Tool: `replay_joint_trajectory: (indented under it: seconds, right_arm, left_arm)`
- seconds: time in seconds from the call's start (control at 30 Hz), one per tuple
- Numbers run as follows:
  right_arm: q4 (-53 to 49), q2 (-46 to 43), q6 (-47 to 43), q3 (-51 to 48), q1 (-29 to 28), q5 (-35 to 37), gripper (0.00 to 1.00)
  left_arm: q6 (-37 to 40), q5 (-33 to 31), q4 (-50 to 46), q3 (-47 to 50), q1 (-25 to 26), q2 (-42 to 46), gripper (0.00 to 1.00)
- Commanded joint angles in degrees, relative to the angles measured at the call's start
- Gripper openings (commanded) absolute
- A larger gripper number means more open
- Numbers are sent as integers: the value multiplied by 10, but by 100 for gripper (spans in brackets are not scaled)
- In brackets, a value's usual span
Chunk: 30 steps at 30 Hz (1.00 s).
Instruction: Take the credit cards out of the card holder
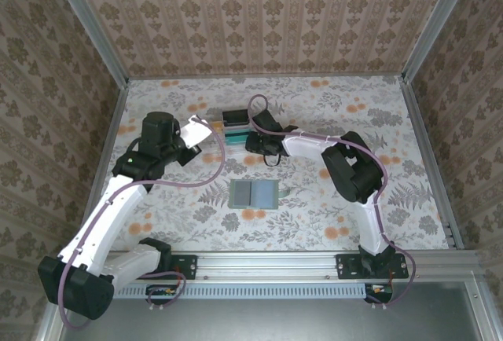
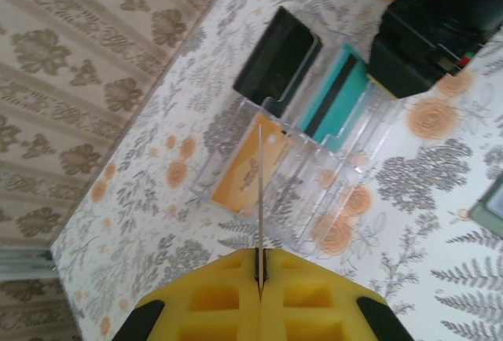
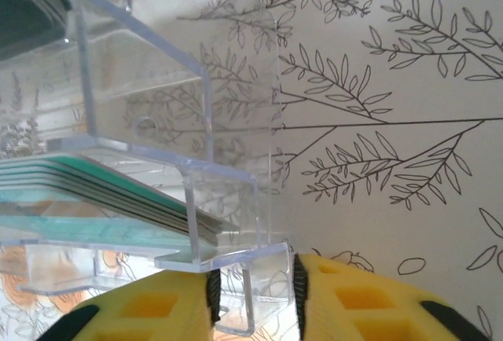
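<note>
The left end effector (image 2: 259, 266) is just left of the clear slotted tray (image 2: 310, 199), its yellow fingers pressed shut on a thin card (image 2: 259, 192) seen edge-on. An orange card (image 2: 250, 172) stands in one of the tray's left slots. It carries a cursive mark too blurred to read. Further right in the tray are a teal card with a dark band (image 2: 336, 93) and a black item (image 2: 277, 60). The card holder (image 1: 254, 194) lies open on the floral worktop (image 1: 354, 105), near the tray on the side toward the arm bases. The right end effector (image 3: 253, 290) is at the tray's right end, its fingers narrowly parted around a clear wall. I cannot tell whether they clamp it.
</note>
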<state>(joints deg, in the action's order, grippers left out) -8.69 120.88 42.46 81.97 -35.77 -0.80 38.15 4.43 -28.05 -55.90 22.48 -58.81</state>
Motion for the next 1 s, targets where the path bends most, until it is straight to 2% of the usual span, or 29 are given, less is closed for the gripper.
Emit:
replay_joint_trajectory:
  seconds: [0.0, 0.2, 0.3, 0.43, 0.6, 0.67, 0.77, 0.8, 0.97]
  right_arm:
    - [-27, -45, -38, -15, 2, -34, 36]
    - [-24, -132, -60, -54, 3, -46, 47]
    - [-23, -180, -68, -81, 4, -51, 49]
    - [-28, -241, -68, -119, 15, -70, 63]
    - [-42, -317, -72, -166, 36, -80, 72]
    - [-49, -349, -71, -184, 51, -82, 82]
    - [-58, -391, -74, -206, 70, -85, 92]
    - [-60, -403, -74, -212, 75, -83, 99]
    - [-73, -443, -75, -230, 96, -79, 100]
  left_arm:
    - [55, 52, -33, -2, -4, -8, 0]
    - [133, 89, -76, -33, -13, -54, 0]
    - [165, 76, -75, -51, -13, -81, 0]
    - [233, 44, -78, -75, -12, -125, 0]
    - [309, 6, -63, -97, -13, -179, 0]
    - [340, -9, -50, -102, -13, -204, 0]
    - [368, -23, -21, -107, -13, -234, 0]
    - [374, -23, -19, -111, -12, -243, 0]
    - [367, -28, -5, -142, -12, -294, 0]
